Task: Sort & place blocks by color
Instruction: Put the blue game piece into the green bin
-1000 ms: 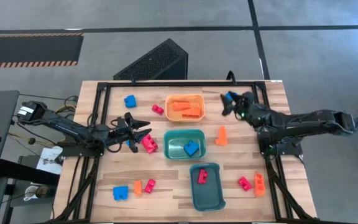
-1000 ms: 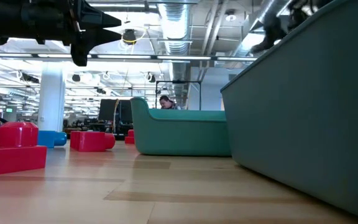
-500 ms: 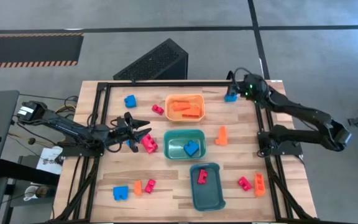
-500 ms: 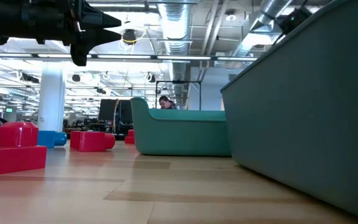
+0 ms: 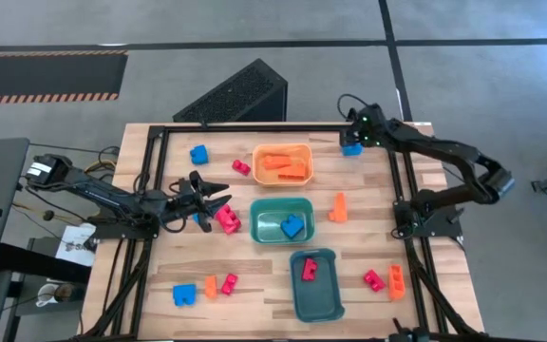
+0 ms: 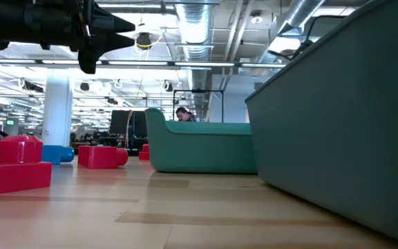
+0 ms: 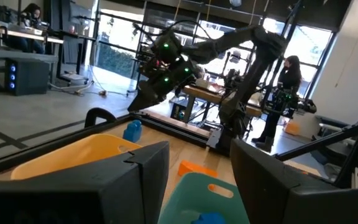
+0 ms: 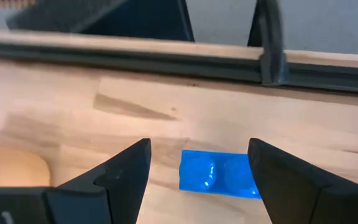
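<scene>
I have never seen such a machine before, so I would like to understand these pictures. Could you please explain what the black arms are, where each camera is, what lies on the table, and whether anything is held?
These are two robot arms at a wooden table, each ending in a two-finger gripper. One picture looks straight down, one looks level across the table top, and two come from cameras on the wrists.

On the table are three trays: an orange tray holding orange blocks, a green tray holding a blue block, and a teal tray holding a red block. More small blue, orange and red blocks lie scattered around.

The left gripper is open beside a red block, holding nothing. The right gripper is open at the far edge, its fingers still above a blue block, not gripping it yet.
</scene>
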{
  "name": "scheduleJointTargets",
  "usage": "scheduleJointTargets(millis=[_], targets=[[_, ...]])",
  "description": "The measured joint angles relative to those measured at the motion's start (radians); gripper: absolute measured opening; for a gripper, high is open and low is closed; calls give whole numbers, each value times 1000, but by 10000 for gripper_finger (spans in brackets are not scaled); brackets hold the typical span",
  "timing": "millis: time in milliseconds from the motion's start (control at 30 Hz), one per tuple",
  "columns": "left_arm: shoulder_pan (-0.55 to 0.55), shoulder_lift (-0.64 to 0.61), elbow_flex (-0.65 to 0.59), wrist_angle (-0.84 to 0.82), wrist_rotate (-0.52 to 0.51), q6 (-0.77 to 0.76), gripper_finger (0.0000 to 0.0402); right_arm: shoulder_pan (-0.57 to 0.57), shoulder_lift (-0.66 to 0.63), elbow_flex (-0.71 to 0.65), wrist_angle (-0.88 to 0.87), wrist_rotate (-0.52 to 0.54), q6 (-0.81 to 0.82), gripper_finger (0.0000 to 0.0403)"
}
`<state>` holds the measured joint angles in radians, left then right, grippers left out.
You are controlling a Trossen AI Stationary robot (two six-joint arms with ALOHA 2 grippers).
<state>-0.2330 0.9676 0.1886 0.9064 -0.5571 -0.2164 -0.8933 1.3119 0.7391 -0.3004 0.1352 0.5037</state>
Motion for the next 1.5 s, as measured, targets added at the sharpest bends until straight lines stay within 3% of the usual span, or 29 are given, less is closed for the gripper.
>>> scheduleJointTargets(millis=[233,533,633,767,867,1067,1333,1500], targets=[[0,0,0,-16,0,10,159,0,129,167,-195,-43,-148,295],[12,0,0,-45,-5,23,159,62,244,362,-436,-52,-550,302],[13,0,0,-54,-5,14,159,83,264,379,-452,3,-657,302],[13,0,0,-59,1,7,159,125,290,381,-452,184,-819,302],[13,0,0,-60,1,4,159,162,313,381,-466,251,-814,302],[13,0,0,-64,1,-4,159,192,363,381,-557,254,-861,302],[13,0,0,-86,1,-13,159,106,366,381,-620,252,-940,302],[13,0,0,-88,-2,-12,159,38,351,381,-600,173,-1007,302]])
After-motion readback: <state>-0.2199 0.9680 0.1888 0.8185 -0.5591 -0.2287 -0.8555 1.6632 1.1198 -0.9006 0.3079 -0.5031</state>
